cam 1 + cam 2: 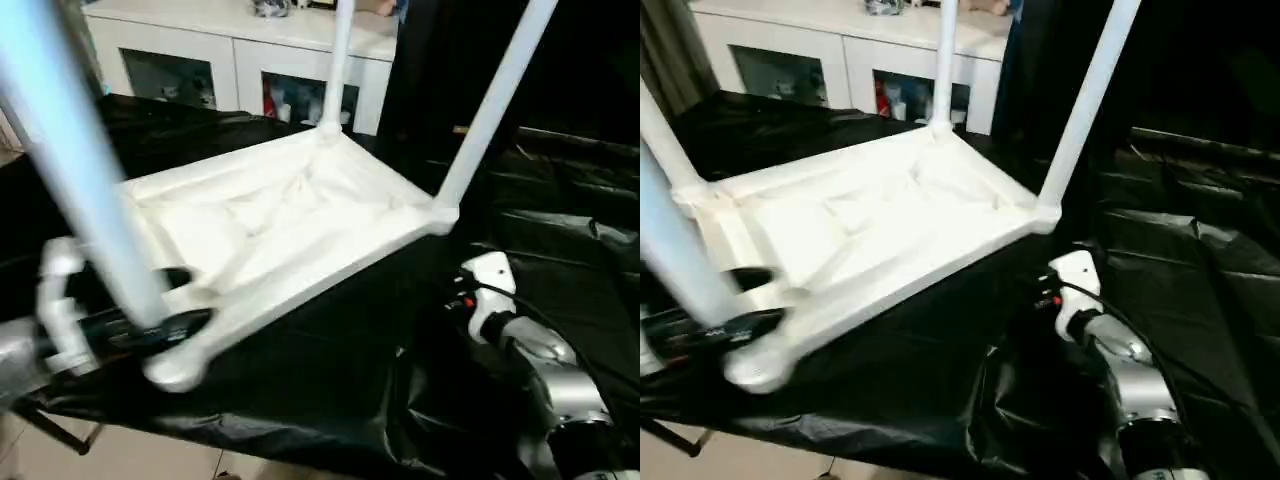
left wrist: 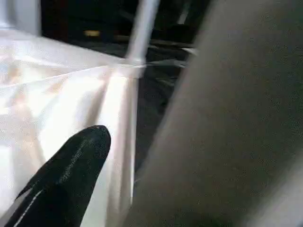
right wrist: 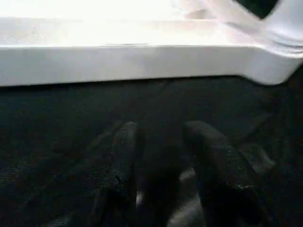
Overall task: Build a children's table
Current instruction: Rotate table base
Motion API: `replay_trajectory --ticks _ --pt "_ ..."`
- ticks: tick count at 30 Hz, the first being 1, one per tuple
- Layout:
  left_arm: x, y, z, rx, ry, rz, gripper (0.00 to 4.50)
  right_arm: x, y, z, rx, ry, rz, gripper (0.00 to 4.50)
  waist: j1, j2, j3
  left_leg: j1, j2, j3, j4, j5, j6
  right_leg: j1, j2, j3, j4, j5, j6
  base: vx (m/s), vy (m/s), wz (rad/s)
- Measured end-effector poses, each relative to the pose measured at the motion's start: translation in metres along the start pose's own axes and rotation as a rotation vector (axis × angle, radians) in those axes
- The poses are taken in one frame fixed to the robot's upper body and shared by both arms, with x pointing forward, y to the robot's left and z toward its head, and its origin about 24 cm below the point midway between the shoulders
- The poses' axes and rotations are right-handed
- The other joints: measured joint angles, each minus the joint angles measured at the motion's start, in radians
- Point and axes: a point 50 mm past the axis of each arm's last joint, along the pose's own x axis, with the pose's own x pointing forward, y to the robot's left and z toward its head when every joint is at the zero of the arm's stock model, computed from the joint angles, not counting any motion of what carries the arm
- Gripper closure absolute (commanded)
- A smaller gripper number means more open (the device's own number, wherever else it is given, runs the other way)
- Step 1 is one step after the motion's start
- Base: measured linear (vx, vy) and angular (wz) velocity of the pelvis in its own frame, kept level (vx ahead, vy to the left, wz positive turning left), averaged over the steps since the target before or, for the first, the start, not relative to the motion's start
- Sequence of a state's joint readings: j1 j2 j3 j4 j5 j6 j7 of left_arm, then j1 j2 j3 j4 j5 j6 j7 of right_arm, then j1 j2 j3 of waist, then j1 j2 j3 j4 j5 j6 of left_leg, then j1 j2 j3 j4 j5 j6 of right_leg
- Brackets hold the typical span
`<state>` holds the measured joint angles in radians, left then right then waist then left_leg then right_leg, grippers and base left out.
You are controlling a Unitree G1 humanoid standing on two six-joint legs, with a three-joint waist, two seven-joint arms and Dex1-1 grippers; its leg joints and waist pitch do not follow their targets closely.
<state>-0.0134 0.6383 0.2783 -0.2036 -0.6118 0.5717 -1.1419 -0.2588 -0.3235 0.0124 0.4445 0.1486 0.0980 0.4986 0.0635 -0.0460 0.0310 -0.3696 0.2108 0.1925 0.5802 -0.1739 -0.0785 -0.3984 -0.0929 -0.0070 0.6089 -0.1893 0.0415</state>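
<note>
The children's table [image 1: 270, 225] is seen lying upside down on a work surface covered with black sheeting [image 1: 330, 380], its ribbed underside turned up. Legs are stood upright in its corner sockets: a far leg [image 1: 338, 60], a right-hand leg [image 1: 495, 100] and a near leg [image 1: 85, 190] are made out in the left eye view, and a fourth leg [image 1: 662, 135] is glimpsed at the left corner in the right eye view. A white cabinet [image 1: 240, 50] with glass doors is set behind the table.

The left gripper [image 1: 165, 305] is placed at the base of the near leg, beside the near corner socket [image 1: 175, 370]. Its jaws are spread wide, one black finger [image 2: 66, 175] being shown on the inner side of the leg against the white rim; whether the leg is pressed by either finger cannot be told. The right gripper [image 3: 163, 156] is held low over the black sheeting, just short of the table's side rim [image 3: 128, 61]. Its fingers are parted a little and nothing is held between them.

The step in hand is judged to be the swinging of the table round on the sheeting by its near leg, with all the legs apparently fitted already. For the next move, that leg and its corner would be carried further to the right by the left gripper, so that the table is turned toward the right gripper. After that, the table would remain to be turned upright.
</note>
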Motion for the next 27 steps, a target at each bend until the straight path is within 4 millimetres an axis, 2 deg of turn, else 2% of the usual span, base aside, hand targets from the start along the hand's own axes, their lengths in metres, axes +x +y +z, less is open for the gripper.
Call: replay_trajectory --ticks 5,6,9,14,16,17,22,24,27 --pt "0.042 -0.001 0.007 0.047 -0.015 -0.113 0.0 0.001 0.002 -0.001 -0.016 0.018 0.009 2.27 -0.002 0.002 0.001 0.0 0.0 -0.001 0.004 0.0 0.0 0.0 0.0 0.0 0.002 0.0 0.001 0.0 0.0 0.0" --pt "0.053 -0.001 0.007 0.053 -0.022 -0.137 0.0 0.0 0.002 -0.002 -0.02 0.024 0.009 2.06 -0.003 0.004 0.002 -0.001 0.0 -0.002 0.005 0.0 0.0 0.001 0.0 0.0 0.002 0.0 0.001 0.0 0.0 0.0" --pt "0.09 0.002 0.009 0.078 -0.042 -0.189 0.0 0.003 0.008 -0.001 -0.02 0.021 0.031 1.89 -0.001 0.011 0.006 -0.002 -0.001 -0.002 0.006 0.0 0.0 0.001 -0.001 0.001 0.002 0.001 0.002 0.0 0.0 0.0" --pt "0.129 -0.003 0.007 0.094 -0.035 -0.278 0.0 0.001 0.013 0.001 -0.033 0.017 0.084 1.57 -0.01 0.017 0.007 -0.003 -0.001 -0.004 0.007 0.0 0.0 -0.001 0.0 0.0 0.002 0.003 0.001 0.0 0.0 0.0" --pt "0.143 -0.009 0.003 0.097 -0.02 -0.32 0.0 0.002 0.018 0.002 -0.03 0.008 0.129 1.45 -0.013 0.018 0.007 -0.004 -0.001 -0.004 0.007 0.0 0.0 -0.003 0.0 0.0 0.002 0.006 -0.003 0.0 0.0 0.0" --pt "0.151 -0.012 0.002 0.101 -0.015 -0.343 0.0 0.003 0.021 0.004 -0.033 0.004 0.15 1.22 -0.015 0.02 0.008 -0.005 -0.001 -0.006 0.007 0.0 0.0 -0.003 0.0 -0.001 0.002 0.006 -0.004 0.0 0.0 0.0" --pt "0.191 -0.032 0.004 0.141 -0.021 -0.463 0.0 0.011 0.031 0.009 -0.057 0.001 0.214 0.95 -0.011 0.022 0.008 -0.011 -0.001 -0.006 0.009 0.001 0.001 -0.006 0.0 -0.002 0.0 0.005 -0.004 0.0 0.0 0.0" --pt "0.206 -0.043 0.005 0.16 -0.032 -0.496 0.0 0.014 0.03 0.012 -0.072 -0.003 0.208 0.73 -0.01 0.022 0.008 -0.014 -0.001 -0.007 0.012 0.001 0.001 -0.006 -0.001 -0.003 0.0 0.005 -0.004 0.0 0.0 0.0" --pt "0.225 -0.049 0.006 0.201 -0.035 -0.47 0.0 0.014 0.026 0.013 -0.079 -0.003 0.174 0.53 -0.006 0.022 0.008 -0.014 -0.001 -0.007 0.013 0.001 0.001 -0.006 -0.001 -0.003 -0.001 0.005 -0.004 0.0 0.0 0.0"
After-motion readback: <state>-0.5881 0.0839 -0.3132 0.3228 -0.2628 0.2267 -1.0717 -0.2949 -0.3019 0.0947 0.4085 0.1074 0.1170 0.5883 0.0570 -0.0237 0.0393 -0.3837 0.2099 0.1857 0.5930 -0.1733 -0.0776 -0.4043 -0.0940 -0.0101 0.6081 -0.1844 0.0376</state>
